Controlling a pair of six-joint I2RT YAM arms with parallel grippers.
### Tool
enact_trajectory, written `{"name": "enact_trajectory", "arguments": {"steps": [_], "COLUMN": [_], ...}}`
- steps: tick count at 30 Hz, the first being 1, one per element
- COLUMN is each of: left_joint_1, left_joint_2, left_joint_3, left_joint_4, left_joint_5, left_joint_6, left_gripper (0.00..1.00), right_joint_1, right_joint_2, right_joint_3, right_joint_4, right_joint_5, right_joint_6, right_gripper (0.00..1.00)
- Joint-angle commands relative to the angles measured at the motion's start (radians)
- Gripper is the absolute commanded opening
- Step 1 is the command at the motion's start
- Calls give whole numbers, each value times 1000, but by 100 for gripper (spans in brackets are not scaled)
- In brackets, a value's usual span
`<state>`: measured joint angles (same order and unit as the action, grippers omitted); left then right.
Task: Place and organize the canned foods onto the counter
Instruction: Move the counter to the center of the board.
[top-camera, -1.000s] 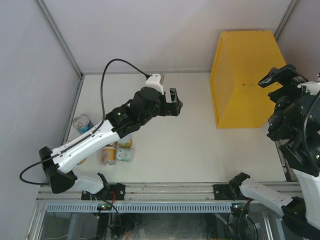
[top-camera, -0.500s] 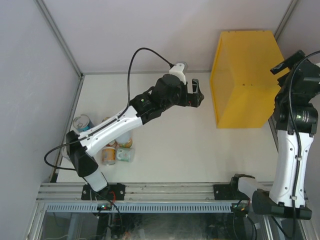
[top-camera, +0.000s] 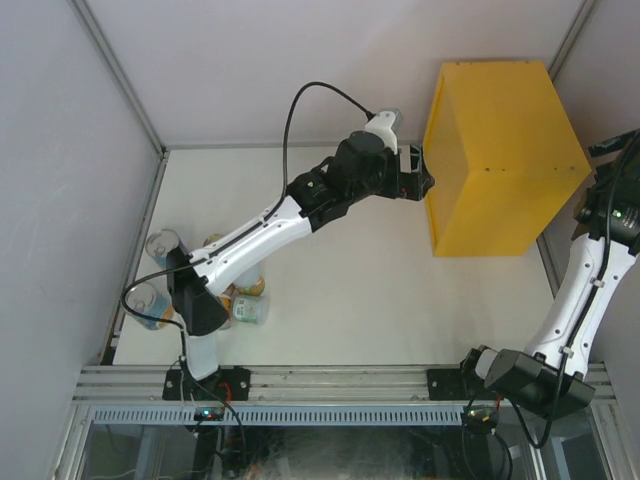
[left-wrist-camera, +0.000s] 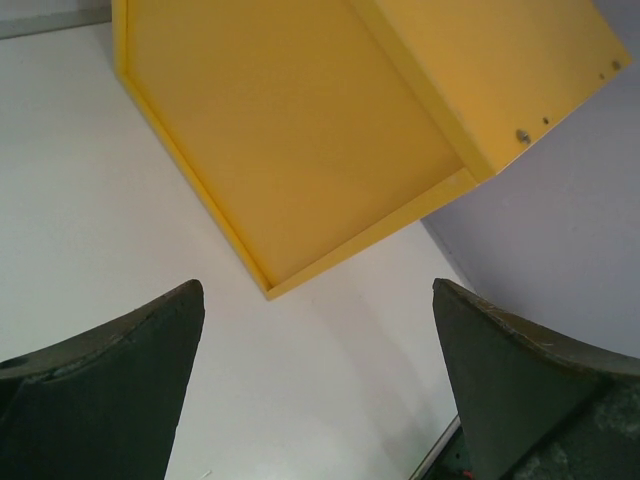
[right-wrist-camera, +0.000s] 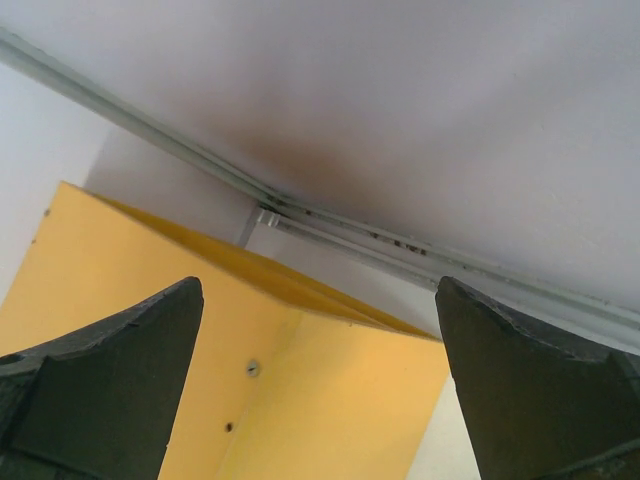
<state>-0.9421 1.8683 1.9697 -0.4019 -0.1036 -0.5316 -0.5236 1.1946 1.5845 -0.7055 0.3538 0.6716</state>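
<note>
The left pincer (top-camera: 418, 185) hung with its jaws wide apart and nothing between them, just beside the left face of the yellow counter (top-camera: 500, 150). The right pincer (right-wrist-camera: 318, 290) was equally agape and empty, raised by the unit's right side. The canned foods (top-camera: 250, 308) lay clustered at the near-left of the white surface (top-camera: 350, 290), well apart from the unit and partly hidden under the left arm, so none had been shelved.

The step in hand looked like squaring up the counter between the 2 arms before loading (a guess, since neither pincer touched it). To do it well, both sides would need even pressure, applied low so the box slides rather than tips. The raised lip (left-wrist-camera: 268, 290) round the recessed face seemed the only edge a pincer could actually bite.

The panels were smooth, flat and matte yellow, fixed with small screws (left-wrist-camera: 521, 136) near 1 corner, and probably slippery to push. The cans were short cylinders with printed labels and pale metal ends. Some cans (top-camera: 164, 245) stood upright while others lay on their sides, likely to roll.
</note>
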Motion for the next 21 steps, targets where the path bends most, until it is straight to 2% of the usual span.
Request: {"name": "enact_trajectory", "arguments": {"steps": [1, 7, 11, 21], "left_joint_1": [6, 20, 45, 94], "left_joint_2": [35, 74, 82, 138], "left_joint_3": [109, 130, 85, 73], "left_joint_4": [47, 59, 109, 269], "left_joint_5": [39, 34, 55, 158], "left_joint_6": [-9, -16, -56, -181], "left_gripper": [99, 99, 99, 98], "right_joint_1": [-51, -84, -96, -85], "right_joint_2": [-5, 9, 30, 115], "right_joint_3": [-77, -215, -284, -313], "right_joint_4": [112, 238, 333, 429], "right_joint_5": [-98, -184, -259, -495], "right_joint_6": [75, 142, 188, 219], "right_gripper": [100, 100, 99, 97]}}
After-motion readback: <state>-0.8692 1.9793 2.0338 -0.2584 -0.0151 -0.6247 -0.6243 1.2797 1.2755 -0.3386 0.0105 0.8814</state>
